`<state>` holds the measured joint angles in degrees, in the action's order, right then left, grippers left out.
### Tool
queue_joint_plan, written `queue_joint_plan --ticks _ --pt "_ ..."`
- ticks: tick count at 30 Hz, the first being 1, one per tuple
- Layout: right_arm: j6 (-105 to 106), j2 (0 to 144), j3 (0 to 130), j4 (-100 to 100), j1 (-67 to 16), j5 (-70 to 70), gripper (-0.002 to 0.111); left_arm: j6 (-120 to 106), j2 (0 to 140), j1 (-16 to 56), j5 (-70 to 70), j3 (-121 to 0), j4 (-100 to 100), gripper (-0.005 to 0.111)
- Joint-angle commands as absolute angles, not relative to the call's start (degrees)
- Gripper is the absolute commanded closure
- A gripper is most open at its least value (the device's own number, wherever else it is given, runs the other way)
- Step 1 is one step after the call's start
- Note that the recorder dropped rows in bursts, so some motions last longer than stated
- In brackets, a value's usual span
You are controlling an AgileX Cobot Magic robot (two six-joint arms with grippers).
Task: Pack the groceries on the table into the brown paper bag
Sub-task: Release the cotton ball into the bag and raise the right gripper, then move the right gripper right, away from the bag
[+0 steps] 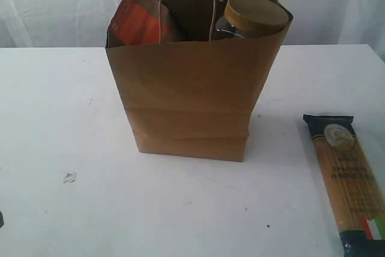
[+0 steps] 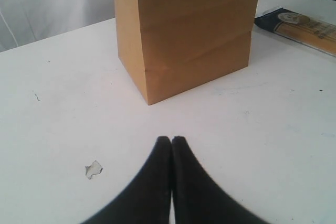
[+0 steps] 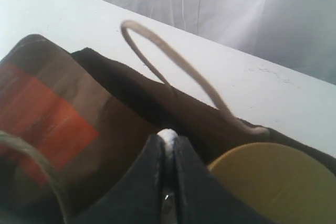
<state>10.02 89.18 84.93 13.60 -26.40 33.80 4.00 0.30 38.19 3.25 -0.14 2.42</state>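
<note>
In the middle of the table: the brown paper bag, upright, with brown pouch and tan-lidded jar poking out. Just over its mouth: right gripper, pinched together, close to a handle. Lift straight up, clear of that loop. At 4 o'clock from the bag: spaghetti packet, not yet packed. At 8 o'clock: left gripper, together too, near a white scrap.

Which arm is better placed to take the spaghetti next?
Right, probably. The spaghetti lies right of the bag, on the right arm's side, and the right claw hangs over the bag. The left claw sits low, left of the bag.
</note>
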Motion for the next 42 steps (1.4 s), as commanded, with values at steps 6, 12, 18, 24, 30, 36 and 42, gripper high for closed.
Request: queue_joint_plan --ticks 6,12,18,24,30,36,42 --pt "15.8 91.5 85.3 21.2 -26.3 33.5 0.108 4.1 0.0 38.3 3.1 0.0 1.9 0.107" --pt "16.5 91.5 85.3 21.4 -26.3 33.5 0.106 4.1 0.0 38.3 3.1 0.0 1.9 0.107" --pt "16.7 91.4 85.3 21.4 -26.3 34.0 0.079 4.1 0.0 38.3 3.1 0.0 1.9 0.107" --pt "16.7 89.0 85.3 20.8 -26.3 34.3 0.066 4.1 0.0 38.3 3.1 0.0 1.9 0.107" --pt "16.5 83.8 85.1 15.2 -26.3 35.9 0.066 4.1 0.0 38.3 3.1 0.0 1.9 0.107" --pt "16.3 77.9 81.6 9.2 -25.3 40.7 0.066 4.1 0.0 38.3 3.1 0.0 1.9 0.107" --pt "16.3 71.8 75.7 7.9 -22.8 42.6 0.066 4.1 0.0 38.3 3.1 0.0 1.9 0.107"
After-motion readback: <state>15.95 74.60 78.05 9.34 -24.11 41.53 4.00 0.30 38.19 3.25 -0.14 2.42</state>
